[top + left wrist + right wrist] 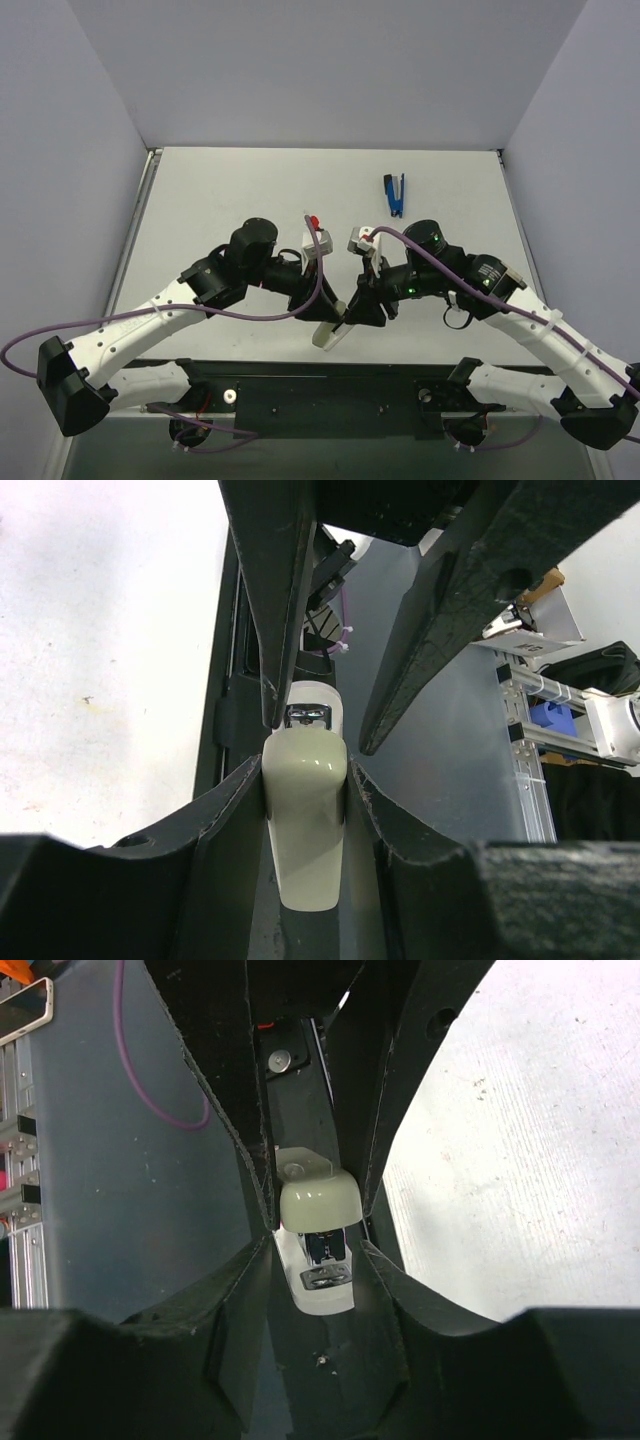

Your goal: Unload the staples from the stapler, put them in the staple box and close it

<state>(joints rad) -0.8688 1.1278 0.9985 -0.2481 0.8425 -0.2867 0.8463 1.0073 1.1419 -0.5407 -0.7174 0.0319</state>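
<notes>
Black fingers of your left tool [305, 780] and right tool [318, 1242] meet nose to nose. Each looks closed down to a narrow gap and pinched on the same cream stapler [335, 328], both tools at the same end. The stapler sits between the two tools, high above the near edge of the counter [250, 190].

From the right wrist view you can see its cap lifted a little off the pale base, with bright metal showing at the mouth. I cannot tell whether that metal carries the staples. None show loose near either tool, so I judge them to be inside the stapler and the unloading not yet done. What you have is the grip; opening the magazine and getting the strip out is left.

Pale lavender-grey walls [320, 60] close in on three sides. The counter is matte white with a few faint specks. Beyond the right tool and well apart from it lies a small blue-and-black implement [393, 194], possibly a staple remover.
</notes>
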